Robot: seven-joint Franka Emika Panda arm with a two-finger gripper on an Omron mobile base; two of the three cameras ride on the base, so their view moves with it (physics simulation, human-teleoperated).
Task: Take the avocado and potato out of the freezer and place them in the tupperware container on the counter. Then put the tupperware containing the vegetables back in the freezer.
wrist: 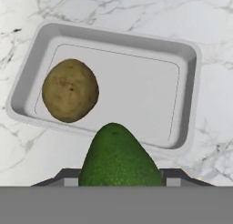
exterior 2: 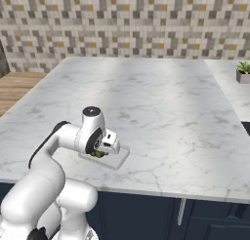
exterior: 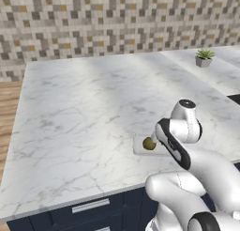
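Observation:
My gripper [wrist: 120,180] is shut on the dark green avocado [wrist: 119,155], which hangs just above the near wall of the tupperware container [wrist: 189,89]. The olive-brown potato [wrist: 70,90] lies inside the tray at its left end. From the left base view the potato [exterior: 149,143] shows in the tupperware container [exterior: 138,146] beside my wrist, near the front edge of the counter [exterior: 84,103]. In the right base view the avocado [exterior 2: 99,154] peeks out under my hand, over the tray [exterior 2: 118,159]. The freezer is out of view.
A small potted plant [exterior: 204,57] stands far back right on the counter. A tiled wall [exterior 2: 127,24] runs behind it. Navy drawers with silver handles [exterior: 90,205] sit below the front edge. Wooden floor [exterior: 9,108] lies past the counter's left end.

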